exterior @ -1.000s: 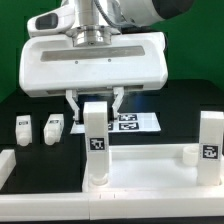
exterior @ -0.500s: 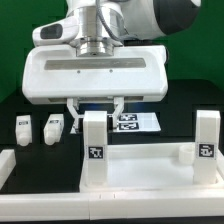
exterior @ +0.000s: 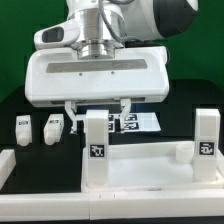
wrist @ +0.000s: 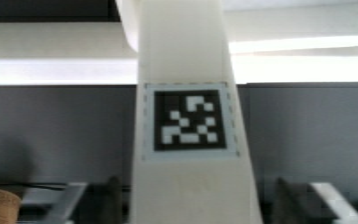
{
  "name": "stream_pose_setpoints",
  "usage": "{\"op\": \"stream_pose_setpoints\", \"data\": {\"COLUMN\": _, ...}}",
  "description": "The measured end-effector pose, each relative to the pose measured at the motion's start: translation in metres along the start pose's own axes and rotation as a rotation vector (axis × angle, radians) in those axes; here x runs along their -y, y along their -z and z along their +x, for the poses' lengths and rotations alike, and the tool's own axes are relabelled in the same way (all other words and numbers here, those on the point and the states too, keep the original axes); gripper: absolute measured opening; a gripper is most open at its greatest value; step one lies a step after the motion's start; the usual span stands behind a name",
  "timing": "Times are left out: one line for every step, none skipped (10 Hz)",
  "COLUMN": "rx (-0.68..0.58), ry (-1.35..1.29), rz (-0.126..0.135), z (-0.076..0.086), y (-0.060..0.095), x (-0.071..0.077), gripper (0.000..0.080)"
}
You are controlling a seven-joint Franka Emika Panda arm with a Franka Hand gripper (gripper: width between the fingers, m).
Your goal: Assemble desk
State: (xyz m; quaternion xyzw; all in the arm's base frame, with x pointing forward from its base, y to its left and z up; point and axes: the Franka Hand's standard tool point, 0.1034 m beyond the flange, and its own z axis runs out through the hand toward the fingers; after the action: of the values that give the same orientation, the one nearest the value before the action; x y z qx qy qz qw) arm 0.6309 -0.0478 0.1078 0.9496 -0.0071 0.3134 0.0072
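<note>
The desk's white tabletop (exterior: 140,172) lies flat near the front. A white block leg (exterior: 95,146) with a square tag stands upright on its near left corner. A second leg (exterior: 206,139) stands at the right corner, with a shorter white piece (exterior: 189,153) beside it. My gripper (exterior: 98,108) hangs over the left leg, jaws open, one finger on each side of the leg's top. In the wrist view the tagged leg (wrist: 190,120) fills the middle between the fingers (wrist: 66,196) of my gripper (wrist: 190,205), with dark gaps on both sides.
Two loose white legs (exterior: 22,128) (exterior: 53,128) lie on the black table at the exterior view's left. The marker board (exterior: 138,122) lies behind the tabletop. A white block (exterior: 5,163) sits at the left edge.
The hand has shifted slightly to the exterior view's right and its fingers stand a little wider apart. The left leg stays upright on the tabletop.
</note>
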Motion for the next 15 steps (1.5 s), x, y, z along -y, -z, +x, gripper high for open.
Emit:
{"op": "stream_pose_setpoints", "data": {"rx": 0.011, "ry": -0.004, "rz": 0.008, "z": -0.002, "y": -0.001, "x": 0.002, "gripper": 0.0522}}
{"op": "stream_pose_setpoints", "data": {"rx": 0.05, "ry": -0.012, "rz": 0.037, "z": -0.001, "y": -0.001, "x": 0.006, "gripper": 0.0627}}
{"op": "stream_pose_setpoints", "data": {"rx": 0.071, "ry": -0.024, "rz": 0.05, "z": 0.01, "y": 0.003, "x": 0.0, "gripper": 0.0643}}
{"op": "stream_pose_setpoints", "data": {"rx": 0.123, "ry": -0.062, "rz": 0.077, "z": 0.013, "y": 0.004, "x": -0.001, "gripper": 0.0643}}
{"op": "stream_pose_setpoints", "data": {"rx": 0.205, "ry": -0.115, "rz": 0.117, "z": 0.019, "y": 0.008, "x": 0.002, "gripper": 0.0648}}
{"op": "stream_pose_setpoints", "data": {"rx": 0.255, "ry": -0.127, "rz": 0.129, "z": 0.017, "y": 0.009, "x": 0.001, "gripper": 0.0648}}
{"op": "stream_pose_setpoints", "data": {"rx": 0.32, "ry": -0.136, "rz": 0.149, "z": 0.011, "y": 0.008, "x": 0.001, "gripper": 0.0649}}
{"op": "stream_pose_setpoints", "data": {"rx": 0.374, "ry": -0.148, "rz": 0.168, "z": 0.008, "y": 0.009, "x": 0.0, "gripper": 0.0649}}
{"op": "stream_pose_setpoints", "data": {"rx": 0.444, "ry": -0.15, "rz": 0.192, "z": 0.005, "y": 0.009, "x": 0.001, "gripper": 0.0649}}
{"op": "stream_pose_setpoints", "data": {"rx": 0.462, "ry": -0.154, "rz": 0.2, "z": 0.005, "y": 0.008, "x": -0.001, "gripper": 0.0649}}
{"op": "stream_pose_setpoints", "data": {"rx": 0.46, "ry": -0.16, "rz": 0.196, "z": 0.004, "y": 0.007, "x": -0.001, "gripper": 0.0649}}
{"op": "stream_pose_setpoints", "data": {"rx": 0.462, "ry": -0.173, "rz": 0.195, "z": 0.004, "y": 0.007, "x": 0.0, "gripper": 0.0649}}
{"op": "stream_pose_setpoints", "data": {"rx": 0.462, "ry": -0.179, "rz": 0.194, "z": 0.004, "y": 0.007, "x": 0.0, "gripper": 0.0649}}
{"op": "stream_pose_setpoints", "data": {"rx": 0.462, "ry": -0.178, "rz": 0.194, "z": 0.004, "y": 0.007, "x": 0.0, "gripper": 0.0558}}
{"op": "stream_pose_setpoints", "data": {"rx": 0.464, "ry": -0.197, "rz": 0.191, "z": 0.004, "y": 0.007, "x": 0.0, "gripper": 0.0558}}
